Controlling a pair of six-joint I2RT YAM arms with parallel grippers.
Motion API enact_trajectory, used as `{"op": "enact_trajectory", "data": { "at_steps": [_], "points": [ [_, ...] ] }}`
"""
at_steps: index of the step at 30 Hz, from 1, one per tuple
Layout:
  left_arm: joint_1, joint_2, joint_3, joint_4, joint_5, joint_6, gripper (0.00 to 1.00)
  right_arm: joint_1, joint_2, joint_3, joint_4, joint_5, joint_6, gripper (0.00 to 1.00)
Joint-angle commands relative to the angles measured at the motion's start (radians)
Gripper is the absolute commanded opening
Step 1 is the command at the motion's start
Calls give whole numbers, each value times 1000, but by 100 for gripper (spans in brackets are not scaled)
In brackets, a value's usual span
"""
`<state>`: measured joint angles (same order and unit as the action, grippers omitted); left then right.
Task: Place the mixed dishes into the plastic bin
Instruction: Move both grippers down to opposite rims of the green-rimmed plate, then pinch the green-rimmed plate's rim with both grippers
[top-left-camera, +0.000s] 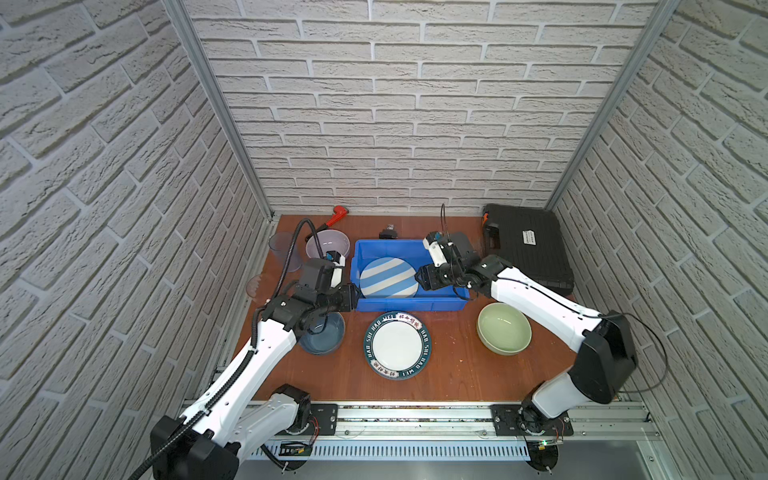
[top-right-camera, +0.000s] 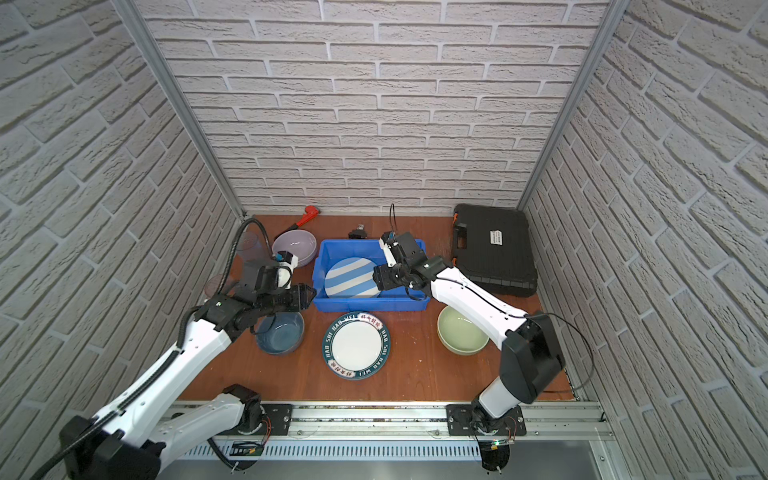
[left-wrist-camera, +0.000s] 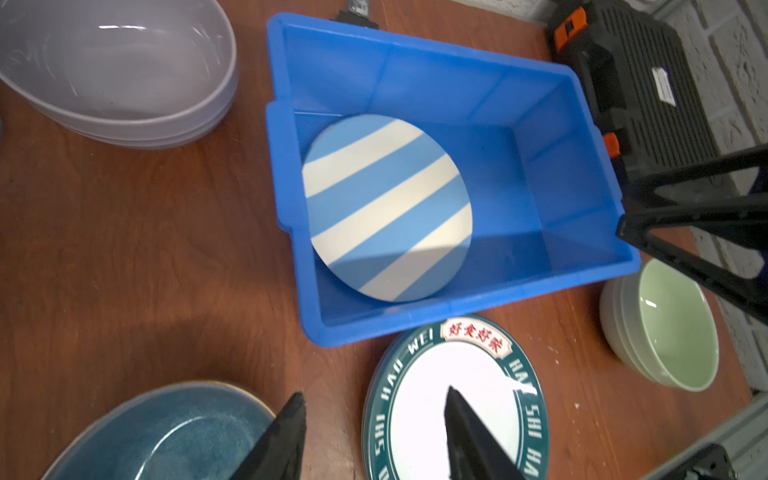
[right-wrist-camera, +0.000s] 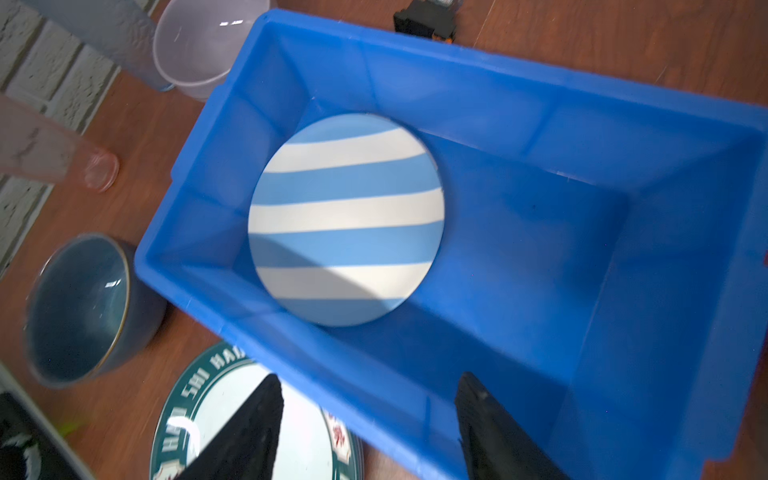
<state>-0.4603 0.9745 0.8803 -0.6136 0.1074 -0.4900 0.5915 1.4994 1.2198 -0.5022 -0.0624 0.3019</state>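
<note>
Left fingers (top-left-camera: 352, 297): spread apart with nothing between them, at the 8 o'clock corner of the plastic bin (top-left-camera: 409, 305), close by its rim.
Right fingers (top-left-camera: 422, 279): spread apart and holding nothing, above the bin's middle, apart from the plate inside.
Plastic bin: stands on the desk (top-left-camera: 453, 374), mid-width and toward 12 o'clock.
Striped plate (top-left-camera: 387, 277): inside the bin, in its 9 o'clock half; whether it lies flat or leans on the wall, I cannot tell.
Lettered plate (top-left-camera: 398, 345): on the desk at 6 o'clock of the bin, just beside its wall.
Dark blue bowl (top-left-camera: 329, 338): at 7 o'clock of the bin, partly under the left arm.
Pale green bowl (top-left-camera: 504, 328): upright at 4 o'clock of the bin.
Lilac bowl (top-left-camera: 328, 244): at 10 o'clock of the bin, just beside it.
Tumblers: both at the desk's 9 o'clock edge, bluish tumbler (top-left-camera: 286, 251) beside the lilac bowl, pinkish tumbler (top-left-camera: 257, 286) at 7 o'clock of it.
Wrench (top-left-camera: 336, 216): at 11 o'clock, by the back wall.
Tool case (top-left-camera: 530, 245): at 2 o'clock of the bin.
</note>
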Motion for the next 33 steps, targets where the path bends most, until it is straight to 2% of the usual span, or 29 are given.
{"op": "enact_trajectory", "data": {
  "at_steps": [1, 6, 11, 18, 24, 33],
  "points": [
    [-94, -35, -36, -93, -81, -1, 53, 41, -125, -125, 40, -43, 25, 66],
    [-190, -33, -93, -94, -133, -70, 51, 113, -262, -307, 81, -59, 64, 63],
    [-248, -25, -188, 7, -131, -140, 46, 141, -326, -479, 235, -98, 188, 57],
    [-284, 27, -278, 108, -151, -215, 36, 174, -250, -567, 310, -61, 270, 54],
    [-287, 43, -318, 152, -154, -238, 32, 188, -158, -583, 351, -51, 324, 46],
    [-289, 88, -357, 202, -155, -259, 27, 206, -107, -579, 372, -41, 352, 42]
  ]
}}
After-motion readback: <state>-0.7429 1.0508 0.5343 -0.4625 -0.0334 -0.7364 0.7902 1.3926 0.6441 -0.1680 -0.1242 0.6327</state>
